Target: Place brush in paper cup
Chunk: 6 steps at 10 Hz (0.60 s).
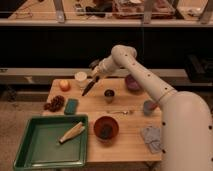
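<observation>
Behind everything, dark shelving with cluttered trays is seen, and up front sits a light wooden table (pixel 125 140). Over its back edge the gripper (pixel 96 74) is held, clamped shut on the brush (pixel 89 87), which is tilted down and to the left with its dark end hanging above the tabletop. Just left of the gripper the paper cup (pixel 80 78) is found, white and cylindrical; its inside can't be made out. A small shiny metal cup (pixel 109 94) is parked right of the brush tip. A red-brown bowl (pixel 105 128) with something dark in it is set near the front, next to a green tray (pixel 35 156) holding a pale banana-like piece (pixel 71 132). A purple bowl (pixel 133 83), a grey cup (pixel 149 107), a thin silver spoon (pixel 120 112), a green sponge (pixel 71 106), dark grapes (pixel 54 103), an orange fruit (pixel 64 85) and a crumpled grey cloth (pixel 152 139) are scattered around too.
</observation>
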### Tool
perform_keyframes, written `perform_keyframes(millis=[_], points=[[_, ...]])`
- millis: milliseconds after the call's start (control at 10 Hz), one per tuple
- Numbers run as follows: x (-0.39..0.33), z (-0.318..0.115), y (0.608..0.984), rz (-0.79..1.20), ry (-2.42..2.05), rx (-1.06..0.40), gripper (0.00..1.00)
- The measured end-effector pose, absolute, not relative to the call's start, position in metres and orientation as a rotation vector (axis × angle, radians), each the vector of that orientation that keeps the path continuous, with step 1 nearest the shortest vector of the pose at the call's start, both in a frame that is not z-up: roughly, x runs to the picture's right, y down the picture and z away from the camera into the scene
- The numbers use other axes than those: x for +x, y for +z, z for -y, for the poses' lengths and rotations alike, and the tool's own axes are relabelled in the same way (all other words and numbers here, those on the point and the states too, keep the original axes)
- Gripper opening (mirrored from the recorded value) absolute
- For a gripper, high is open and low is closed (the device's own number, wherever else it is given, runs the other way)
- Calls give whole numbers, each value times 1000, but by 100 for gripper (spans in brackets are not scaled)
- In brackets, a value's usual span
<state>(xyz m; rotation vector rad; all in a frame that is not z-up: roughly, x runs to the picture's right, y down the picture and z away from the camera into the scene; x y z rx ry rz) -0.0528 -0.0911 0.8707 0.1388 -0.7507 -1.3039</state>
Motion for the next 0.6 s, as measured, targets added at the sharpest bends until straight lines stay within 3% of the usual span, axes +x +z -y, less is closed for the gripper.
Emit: perform_keyframes(millis=[600], points=[[-85,97,883,786,-1361,126,0]])
